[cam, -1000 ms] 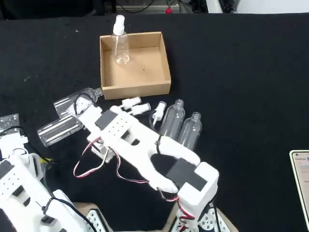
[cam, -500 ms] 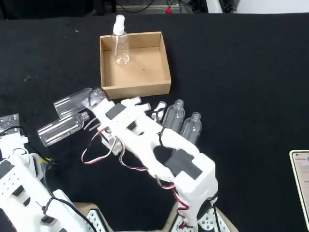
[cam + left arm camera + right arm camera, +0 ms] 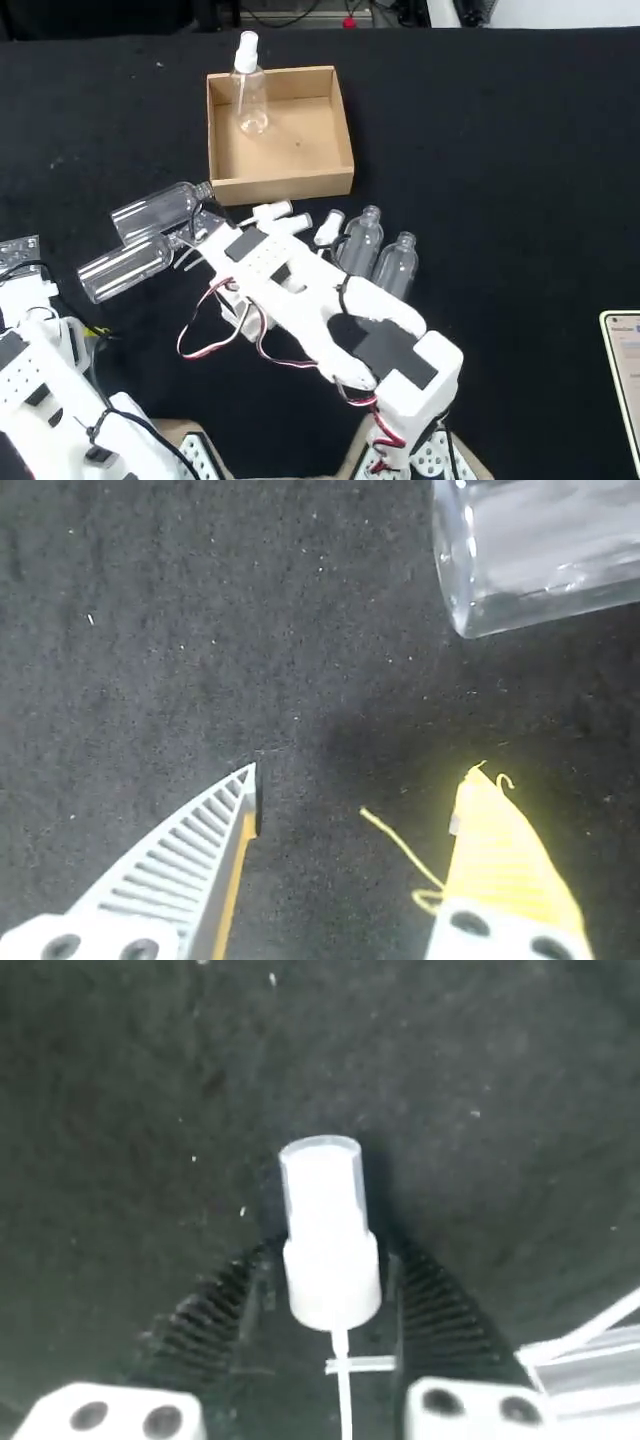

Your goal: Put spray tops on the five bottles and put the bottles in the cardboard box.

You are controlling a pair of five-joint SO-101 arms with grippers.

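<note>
My right gripper (image 3: 325, 1252) is part open around a white spray top (image 3: 328, 1222), whose thin dip tube (image 3: 345, 1380) runs back between the fingers. In the high view this gripper (image 3: 207, 228) sits just beside the necks of two clear bottles lying on the mat (image 3: 155, 210) (image 3: 125, 268). Two more bare bottles (image 3: 360, 240) (image 3: 396, 265) lie by the arm. Loose spray tops (image 3: 272, 212) (image 3: 328, 228) rest nearby. One capped bottle (image 3: 248, 90) stands in the cardboard box (image 3: 285, 185). My left gripper (image 3: 365, 780) is open over bare mat, near a bottle's base (image 3: 540, 550).
The black mat (image 3: 500, 150) covers the table. The right arm's white body (image 3: 330, 310) stretches across the near middle, and the left arm (image 3: 40, 390) sits at the near left corner. A flat white-edged object (image 3: 625, 360) lies at the right edge.
The right arm has swung its gripper a little to the right, off the upper lying bottle's neck, which shows again. The left arm has kept still.
</note>
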